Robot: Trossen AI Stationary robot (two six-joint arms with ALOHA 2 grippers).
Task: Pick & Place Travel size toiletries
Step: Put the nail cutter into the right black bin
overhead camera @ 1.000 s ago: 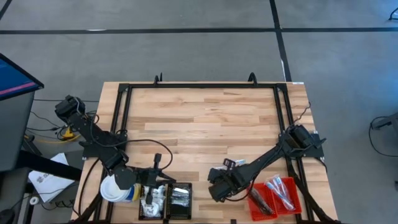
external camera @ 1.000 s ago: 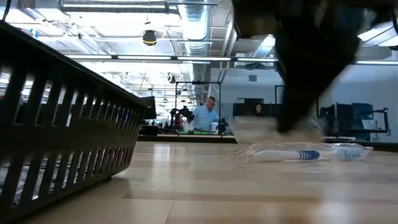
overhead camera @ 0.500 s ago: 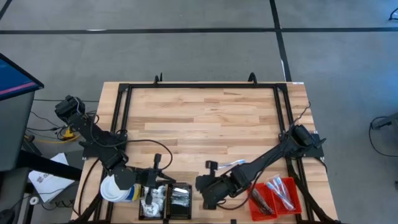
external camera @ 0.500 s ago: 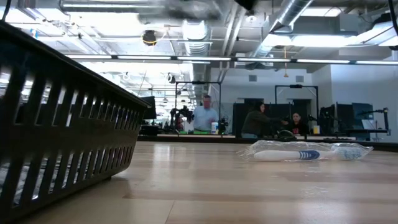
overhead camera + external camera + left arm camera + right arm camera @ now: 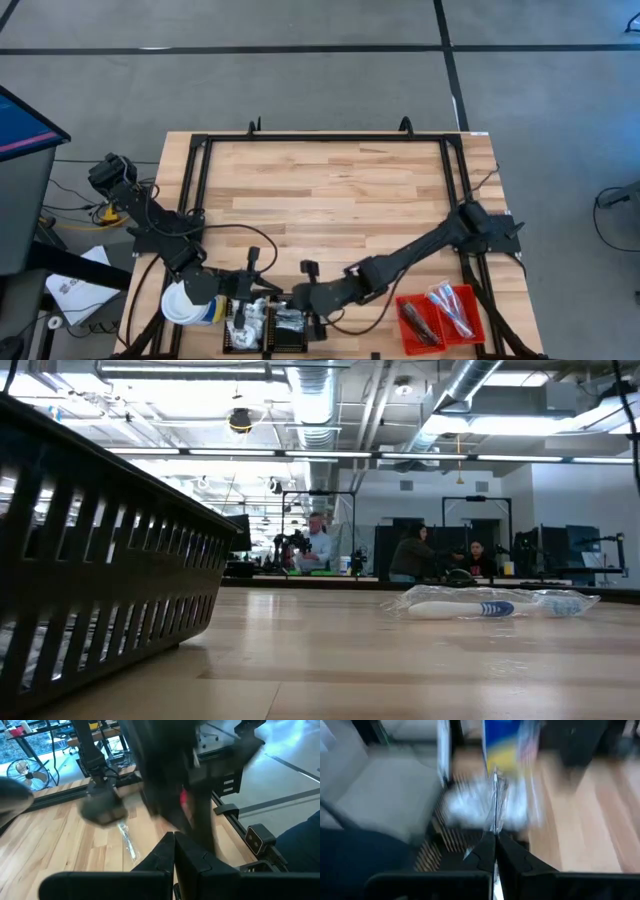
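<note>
My right gripper (image 5: 303,318) hangs over the black tray (image 5: 266,345) at the table's near edge, shut on a thin clear sachet (image 5: 495,805). White puffy packets (image 5: 250,318) and silvery sachets (image 5: 290,320) lie in that tray. Blue and white sticks (image 5: 450,310) and dark bars (image 5: 418,325) lie in the red tray (image 5: 478,300) at the near right. A wrapped blue-and-white stick (image 5: 470,608) lies flat on the wood. My left gripper (image 5: 258,288) is shut on nothing, just beyond the black tray. My right gripper pinches one end of the sachet (image 5: 494,831) between its two fingertips. The sachet sticks out past the fingertips (image 5: 485,847), seen edge-on, lifted clear above the black tray. The fingers slant down from the table's right side.
A round white-topped canister (image 5: 185,305) stands left of the black tray, by my left arm. The black tray's ribbed wall (image 5: 100,570) fills the left of the low view. The table's middle and far part is bare wood (image 5: 330,190). People stand in the room behind (image 5: 320,550).
My right gripper has risen and swung toward the table's left edge, from beside the red tray to above the black tray, tipping from steeply down to a shallower slant. It has left the low view. The wrapped stick has stayed where it lay.
</note>
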